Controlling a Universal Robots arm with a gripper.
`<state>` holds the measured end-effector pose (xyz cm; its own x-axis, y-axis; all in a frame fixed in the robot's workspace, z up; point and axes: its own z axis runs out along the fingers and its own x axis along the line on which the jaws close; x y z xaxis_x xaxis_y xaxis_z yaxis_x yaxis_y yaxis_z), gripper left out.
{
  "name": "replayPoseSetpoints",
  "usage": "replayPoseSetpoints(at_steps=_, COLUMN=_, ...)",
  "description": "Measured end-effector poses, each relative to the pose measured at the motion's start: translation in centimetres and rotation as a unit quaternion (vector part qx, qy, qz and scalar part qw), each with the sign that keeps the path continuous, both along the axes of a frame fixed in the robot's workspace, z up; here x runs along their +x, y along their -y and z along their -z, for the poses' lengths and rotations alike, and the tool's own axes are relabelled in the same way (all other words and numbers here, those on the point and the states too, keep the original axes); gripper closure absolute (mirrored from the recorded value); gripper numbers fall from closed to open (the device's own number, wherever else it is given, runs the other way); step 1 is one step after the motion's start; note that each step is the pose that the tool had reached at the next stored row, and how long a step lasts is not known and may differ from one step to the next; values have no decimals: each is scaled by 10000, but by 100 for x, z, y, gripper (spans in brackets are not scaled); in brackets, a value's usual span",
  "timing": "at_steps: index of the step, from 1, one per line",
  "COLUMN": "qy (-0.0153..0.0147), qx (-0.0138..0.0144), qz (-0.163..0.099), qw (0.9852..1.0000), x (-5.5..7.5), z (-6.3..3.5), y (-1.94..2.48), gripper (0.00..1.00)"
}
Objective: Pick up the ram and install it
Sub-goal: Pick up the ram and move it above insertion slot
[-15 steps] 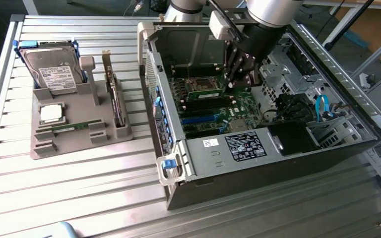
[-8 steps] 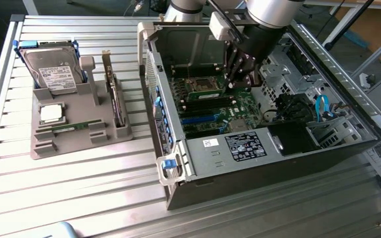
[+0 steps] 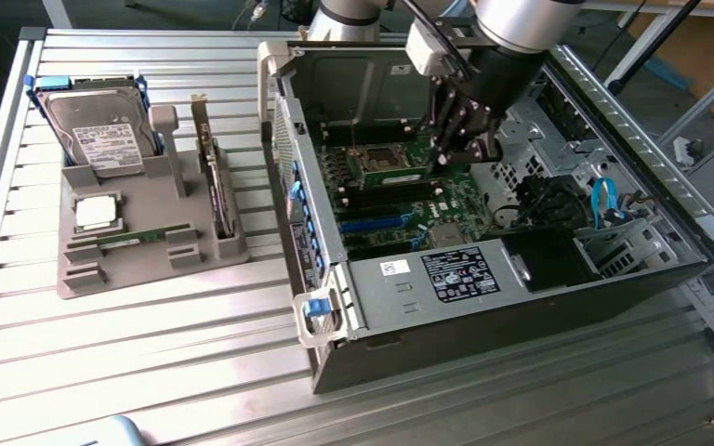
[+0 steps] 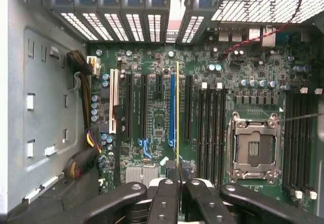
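In the wrist view I see the ram (image 4: 177,113) edge-on, a thin yellow-green line running out from between my fingertips. My gripper (image 4: 177,176) is shut on it and hangs above the green motherboard (image 4: 157,118). The ram's edge lines up over a blue expansion slot (image 4: 171,107). Black memory slots (image 4: 212,128) lie a short way off, beside the empty processor socket (image 4: 253,148). From the exterior view, my gripper (image 3: 467,153) is down inside the open computer case (image 3: 482,279), over the board near the socket (image 3: 389,158).
A grey tray (image 3: 146,260) at the exterior view's left holds a hard drive (image 3: 103,130), a square silver chip (image 3: 97,212), an upright dark card (image 3: 215,181) and a thin green strip (image 3: 131,239). Case walls, cable bundles (image 4: 83,133) and a drive cage (image 3: 580,204) surround the board.
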<state>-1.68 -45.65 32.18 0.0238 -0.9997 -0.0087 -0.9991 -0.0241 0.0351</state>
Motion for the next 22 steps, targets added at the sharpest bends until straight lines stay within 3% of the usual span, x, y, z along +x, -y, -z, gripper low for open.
replayPoseSetpoints(at_steps=15, qy=0, qx=0, qz=100, qw=10000, x=17, z=1, y=-3, gripper=88)
replayPoseSetpoints(at_steps=20, qy=0, qx=0, qz=100, qw=10000, x=19, z=1, y=-43, gripper=88)
replayPoseSetpoints(at_steps=22, qy=0, qx=0, qz=100, qw=10000, x=22, z=1, y=-77, gripper=88)
